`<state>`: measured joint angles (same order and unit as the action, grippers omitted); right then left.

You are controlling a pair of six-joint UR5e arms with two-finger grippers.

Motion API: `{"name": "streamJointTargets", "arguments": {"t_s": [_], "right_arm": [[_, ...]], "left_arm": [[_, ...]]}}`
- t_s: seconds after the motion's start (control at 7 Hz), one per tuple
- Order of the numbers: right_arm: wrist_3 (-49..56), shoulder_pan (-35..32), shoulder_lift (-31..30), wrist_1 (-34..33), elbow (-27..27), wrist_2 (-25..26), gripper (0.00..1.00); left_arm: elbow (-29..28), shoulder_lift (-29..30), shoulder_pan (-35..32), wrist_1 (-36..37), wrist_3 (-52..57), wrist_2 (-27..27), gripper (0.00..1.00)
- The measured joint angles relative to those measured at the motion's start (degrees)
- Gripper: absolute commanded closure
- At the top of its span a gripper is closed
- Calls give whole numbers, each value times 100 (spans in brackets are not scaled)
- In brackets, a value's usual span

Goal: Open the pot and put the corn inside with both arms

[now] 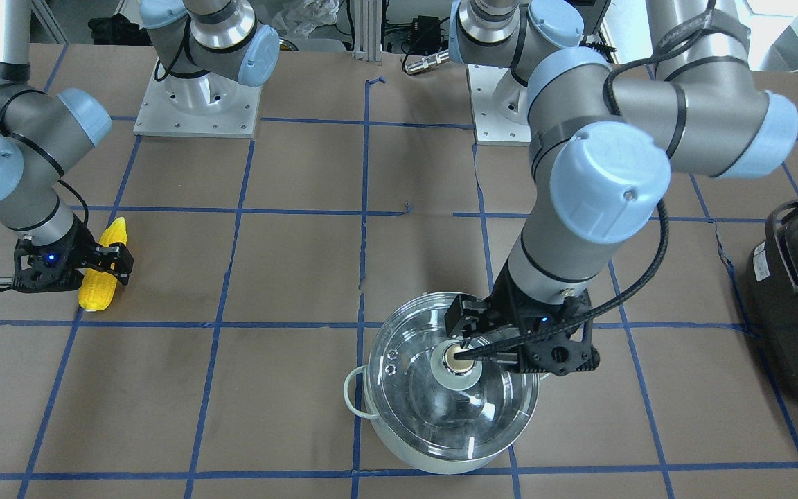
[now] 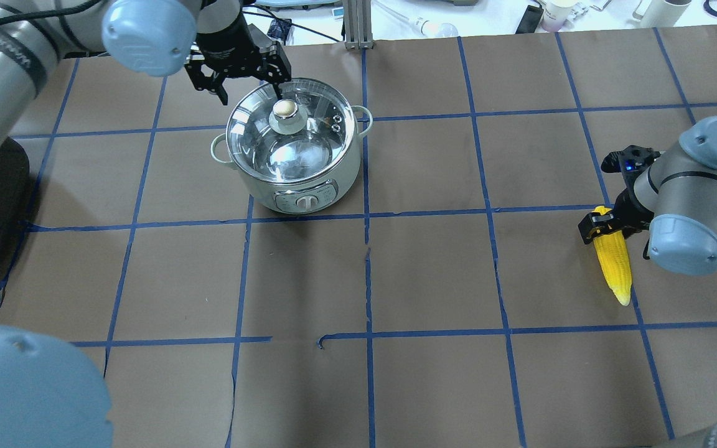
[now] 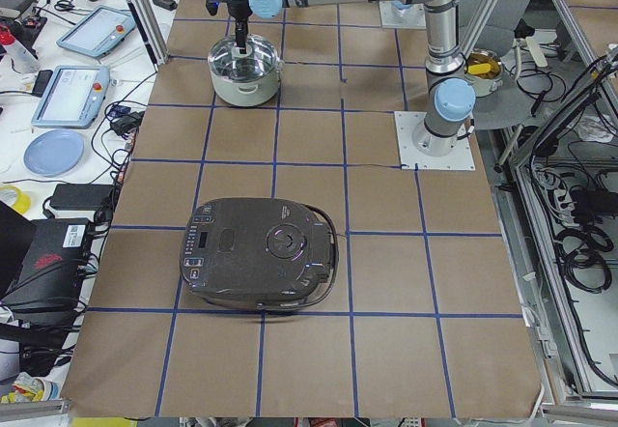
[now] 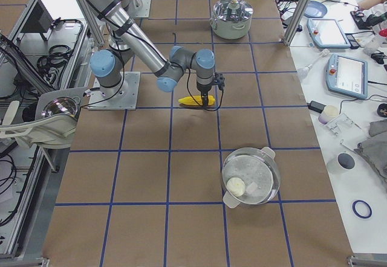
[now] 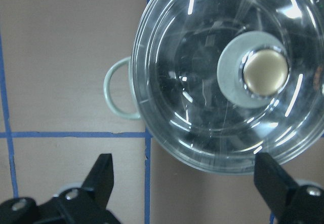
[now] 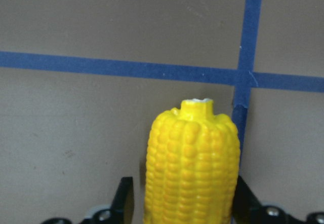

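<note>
Altogether: one pot, one corn. Left gripper spreads wide above the lid; right gripper loosely straddles the corn. The exterior right view shows another, open bowl.

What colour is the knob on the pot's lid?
Shiny gold knob; clearest in the left wrist view.

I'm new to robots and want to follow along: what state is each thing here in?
Pot: closed, upright.
Glass lid: on the pot.
Corn: lying on the table.
Left jaws: open, above the pot.
Right jaws: either side of the corn; grip unclear.
Dark grey cooker: lid shut.
</note>
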<state>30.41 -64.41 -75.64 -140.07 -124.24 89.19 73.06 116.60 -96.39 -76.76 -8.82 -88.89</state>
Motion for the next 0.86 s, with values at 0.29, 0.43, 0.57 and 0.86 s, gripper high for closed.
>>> {"name": "streamJointTargets", "arguments": {"t_s": [0.29,0.43,0.57,0.86], "right_arm": [[-25,-1,-55,30,10,11,67],[-54,-16,-110,39,58,-20,67],[-71,-79,-213,144,223,-82,67],[-410,-534,-351,1218,1190,-212,70]], "left_arm": [[-129,348,-163,97,-62,-8,2],[-58,377,-189,114,-37,-8,60],[45,371,-204,153,-31,-2,99],[110,331,-211,205,-86,20,100]]}}
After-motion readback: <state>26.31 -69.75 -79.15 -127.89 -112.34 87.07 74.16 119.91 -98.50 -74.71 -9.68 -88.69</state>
